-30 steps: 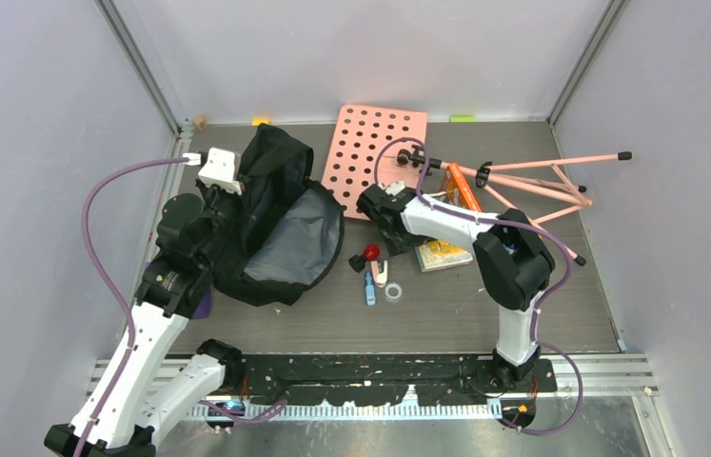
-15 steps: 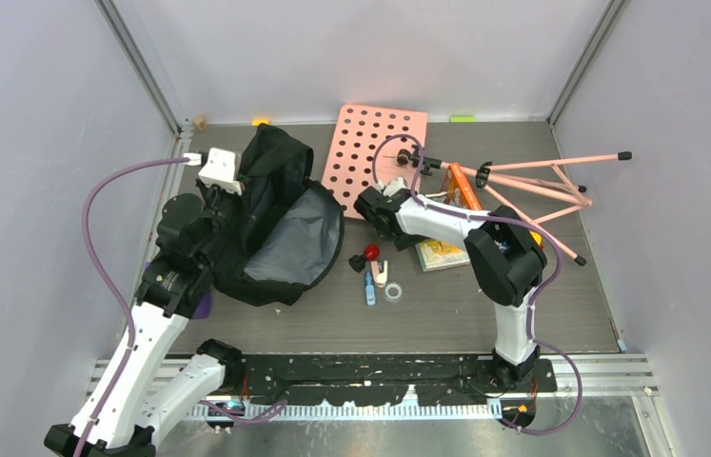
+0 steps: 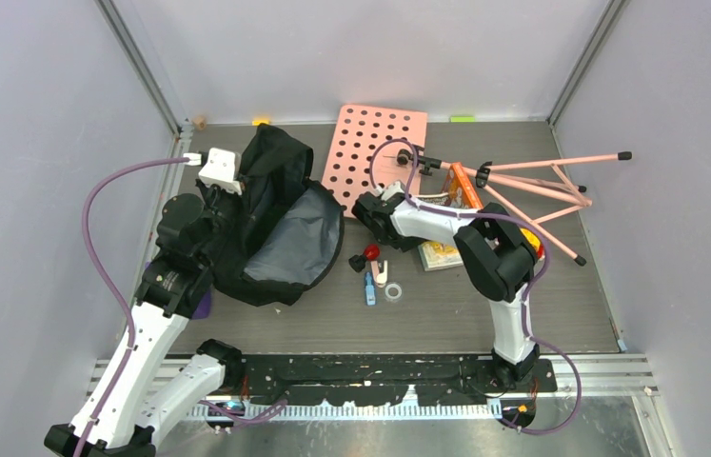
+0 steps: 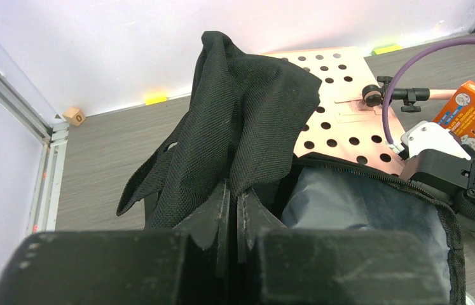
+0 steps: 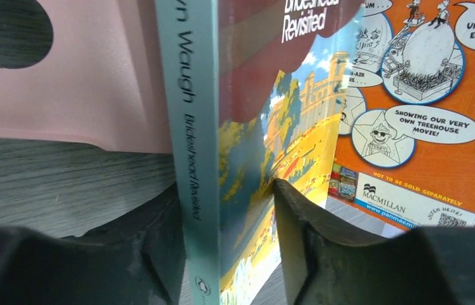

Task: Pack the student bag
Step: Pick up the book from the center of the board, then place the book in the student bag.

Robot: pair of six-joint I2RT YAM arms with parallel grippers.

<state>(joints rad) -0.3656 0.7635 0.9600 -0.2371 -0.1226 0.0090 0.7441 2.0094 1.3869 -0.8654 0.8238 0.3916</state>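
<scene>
The right gripper (image 5: 228, 210) has a finger on either side of the teal-spined paperback book (image 5: 247, 127). The gap is narrower than a second ago, but whether the fingers already clamp the book I cannot tell. The arm's elbow has swung leftward. The left gripper (image 4: 233, 206) stays closed, pinching black fabric of the large soft student bag (image 3: 275, 224). The bag lies open on the left half of the grey wood-grain desk (image 3: 446, 309), its right rim near the right gripper. Pale lilac walls (image 3: 37, 114) enclose the desk.

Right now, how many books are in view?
2. A Brideshead Revisited paperback sits between the jaws of the right gripper; an orange comic-style book lies just beyond it, by the pink perforated board. More may be hidden.
</scene>
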